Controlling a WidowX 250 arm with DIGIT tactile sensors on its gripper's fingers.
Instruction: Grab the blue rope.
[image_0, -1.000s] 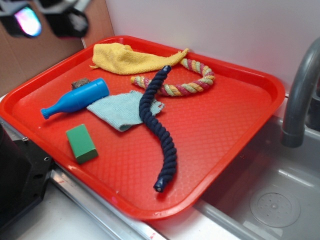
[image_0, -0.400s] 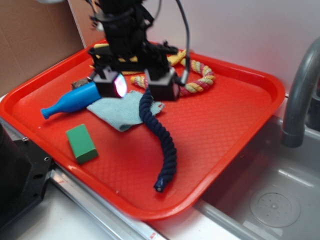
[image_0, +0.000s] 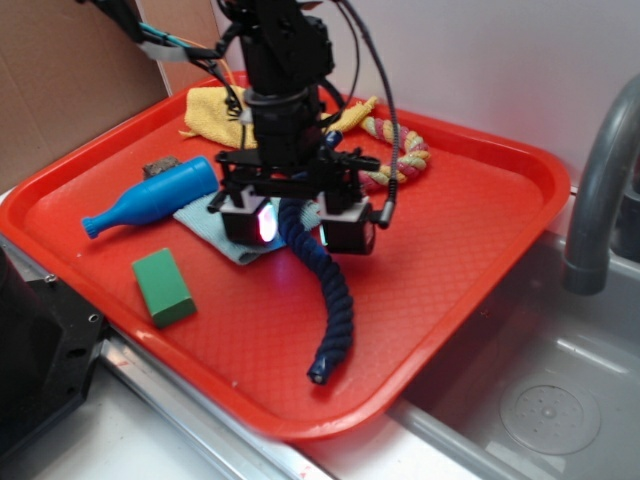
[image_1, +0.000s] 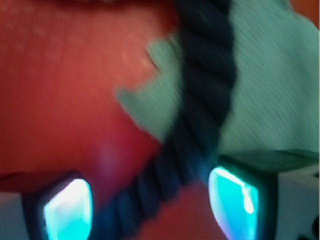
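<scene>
The blue rope (image_0: 325, 285) lies on the red tray (image_0: 470, 250) near its middle, its long axis running from the far side, where it passes under the arm, down toward the near edge in a gentle curve; its bound lower end rests a little short of the near rim. Its upper stretch crosses one edge of a pale teal cloth (image_0: 205, 222). The gripper (image_0: 298, 225) stands spread wide over that upper stretch, one of the fingers (image_0: 248, 220) on the cloth side and the other on the open tray side, the rope passing between them; the wrist view shows the rope (image_1: 200, 115) running diagonally between the two glowing pads, and nothing is clamped. Behind the arm lie a pink-yellow-green rope ring (image_0: 405, 155) and a yellow cloth (image_0: 210, 112) near the far edge. Toward the left edge sit a bright blue bottle-shaped toy (image_0: 150, 198) and a green block (image_0: 162, 287). The right half of the tray is bare red surface. Beyond the right rim are a sink (image_0: 540, 400) and a grey faucet (image_0: 598, 190).
</scene>
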